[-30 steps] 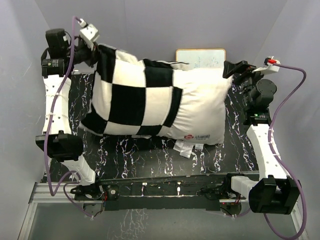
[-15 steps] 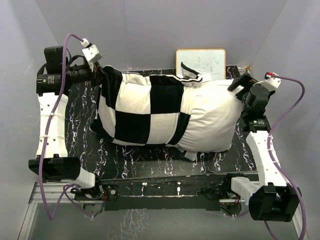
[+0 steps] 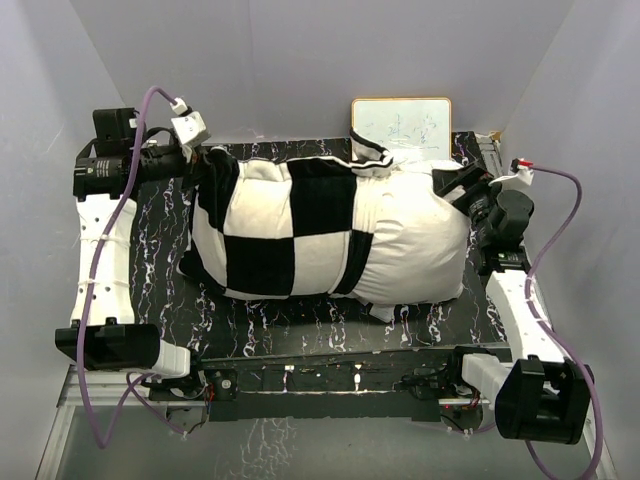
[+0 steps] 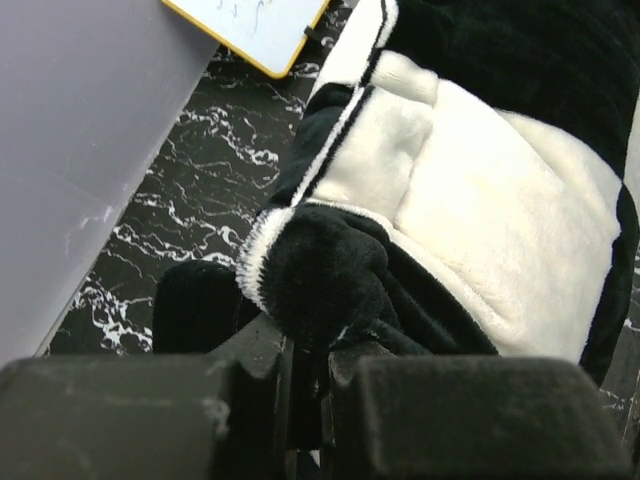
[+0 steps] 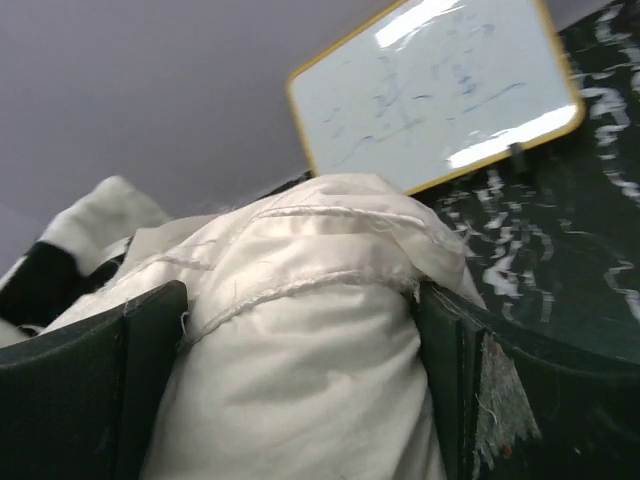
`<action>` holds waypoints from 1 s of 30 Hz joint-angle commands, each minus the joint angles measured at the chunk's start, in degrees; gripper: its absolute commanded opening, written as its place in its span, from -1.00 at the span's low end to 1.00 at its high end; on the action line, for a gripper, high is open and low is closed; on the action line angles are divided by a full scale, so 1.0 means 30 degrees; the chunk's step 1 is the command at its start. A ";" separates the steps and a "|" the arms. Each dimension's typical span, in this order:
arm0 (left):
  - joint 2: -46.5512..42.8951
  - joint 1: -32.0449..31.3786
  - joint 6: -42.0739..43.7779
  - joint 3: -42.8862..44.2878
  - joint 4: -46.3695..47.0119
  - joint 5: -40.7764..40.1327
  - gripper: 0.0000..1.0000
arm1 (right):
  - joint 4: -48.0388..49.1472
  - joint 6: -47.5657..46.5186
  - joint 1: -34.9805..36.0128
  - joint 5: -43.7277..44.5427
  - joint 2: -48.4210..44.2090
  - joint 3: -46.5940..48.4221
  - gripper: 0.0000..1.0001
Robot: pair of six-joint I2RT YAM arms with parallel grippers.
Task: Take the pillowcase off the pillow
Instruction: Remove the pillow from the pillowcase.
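The black and cream checkered pillowcase (image 3: 290,235) covers the left two thirds of the plain white pillow (image 3: 415,245), which lies across the table. My left gripper (image 3: 203,163) is at the case's far left corner. In the left wrist view it (image 4: 310,350) is shut on a fold of black plush of the pillowcase (image 4: 470,200). My right gripper (image 3: 452,187) is at the pillow's bare right end. In the right wrist view its jaws (image 5: 295,300) stand wide, pressed on both sides of a bulge of the pillow (image 5: 310,380). The logo is hidden.
A small whiteboard (image 3: 400,125) with a yellow frame leans on the back wall behind the pillow; it also shows in the right wrist view (image 5: 440,90). The black marbled table (image 3: 300,325) is walled by grey panels. A white tag (image 3: 385,312) pokes out under the pillow.
Both grippers have come down and toward me with only the left one's hold kept. The pillow has rolled so the red logo is out of sight, and it lies lower and flatter.
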 commanded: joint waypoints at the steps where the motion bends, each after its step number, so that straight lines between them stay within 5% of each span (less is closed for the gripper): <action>1: -0.1053 -0.0273 0.1183 -0.1328 -0.0123 0.0624 -1.00 | 0.7803 0.5951 0.0305 -1.0451 0.0797 -0.1973 0.97; 4: -0.1053 -0.0273 0.1741 -0.2368 0.0299 0.0121 -1.00 | 1.2832 0.9244 0.0590 -1.2650 0.0962 -0.3096 0.97; 7: -0.1053 -0.0266 0.1770 -0.3154 0.0767 -0.0114 -1.00 | 1.3704 0.9176 0.1338 -1.4150 0.0318 -0.3511 0.97; 20: -0.0996 -0.0668 0.2052 -0.3648 0.1364 -0.0784 -1.00 | 0.1985 -0.2101 0.4330 -1.5811 -0.2699 -0.3969 0.97; 28: -0.1054 -0.0813 0.2098 -0.3590 0.1407 -0.1004 -1.00 | -0.3022 -0.7924 0.8401 -1.1607 -0.0116 -0.1029 0.97; 30: -0.1057 -0.0821 0.2246 -0.3567 0.1393 -0.1193 -1.00 | -0.3832 -0.9020 0.9409 -1.0145 0.0537 -0.0133 0.80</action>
